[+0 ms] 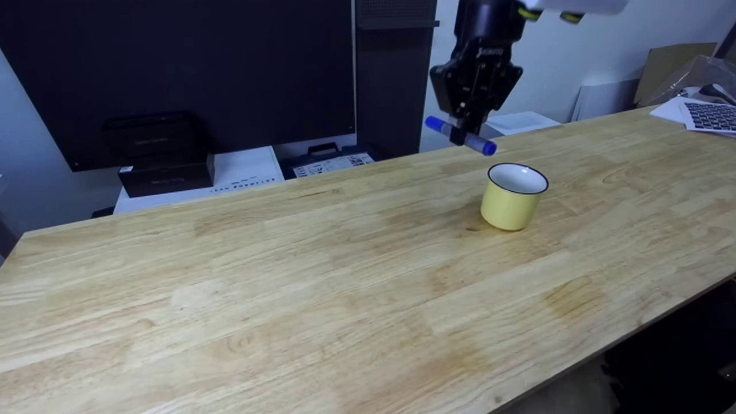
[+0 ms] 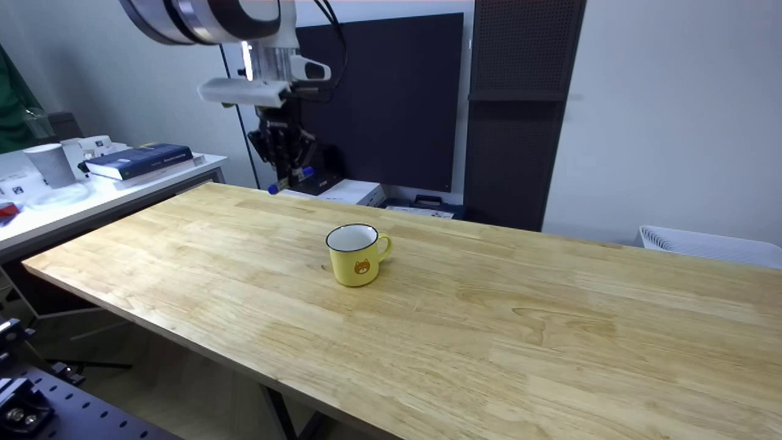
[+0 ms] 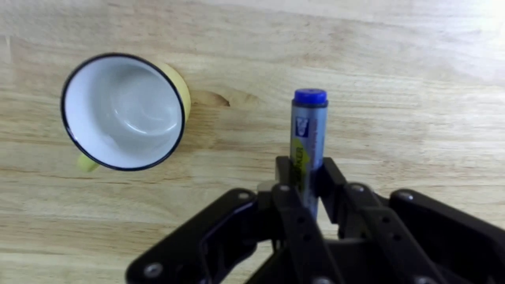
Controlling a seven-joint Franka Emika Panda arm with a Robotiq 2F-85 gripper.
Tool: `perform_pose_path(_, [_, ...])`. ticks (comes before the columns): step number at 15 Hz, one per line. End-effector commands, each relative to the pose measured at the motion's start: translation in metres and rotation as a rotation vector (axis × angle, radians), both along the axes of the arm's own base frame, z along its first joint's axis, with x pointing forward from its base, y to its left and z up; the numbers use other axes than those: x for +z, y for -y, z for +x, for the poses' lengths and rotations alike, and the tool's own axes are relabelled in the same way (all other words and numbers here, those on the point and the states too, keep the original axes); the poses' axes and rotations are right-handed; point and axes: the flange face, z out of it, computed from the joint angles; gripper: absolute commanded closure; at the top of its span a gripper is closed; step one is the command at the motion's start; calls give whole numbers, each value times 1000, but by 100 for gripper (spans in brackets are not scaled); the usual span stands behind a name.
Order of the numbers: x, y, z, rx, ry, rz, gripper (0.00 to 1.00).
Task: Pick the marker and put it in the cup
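Black pincer point(image 3: 307, 173) holding a blue-ended marker pen point(image 3: 308, 148), in the air, yellow mug point(image 1: 512, 200) (inside is white) standing upright on wooden tabletop point(image 1: 322, 276)

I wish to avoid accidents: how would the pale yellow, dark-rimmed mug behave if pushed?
The mug would probably slide rather than tip: it stands upright and looks squat. Its yellow side handle might catch, swivelling it.
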Motion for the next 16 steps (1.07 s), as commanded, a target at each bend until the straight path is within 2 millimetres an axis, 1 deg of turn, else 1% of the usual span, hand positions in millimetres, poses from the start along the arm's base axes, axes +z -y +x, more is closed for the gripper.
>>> perform_pose_path(1, [62,13,-36,-108,-104,-33,95])
perform_pose_path(3, [83,29,-54,-193,-163,-68,95])
perform_pose_path(4, [89,38,-62,-233,-189,-84,95])
perform_pose_path(6, [91,54,-76,-290,-239,-77,95])
perform_pose_path(8, [79,67,-82,-314,-290,-46,95])
perform_pose_path(10, [61,76,-83,-321,-317,-21,95])
perform_pose_path(12, [38,80,-78,-325,-328,-3,95])
perform_pose_path(16, [-10,87,-61,-319,-316,4,95])
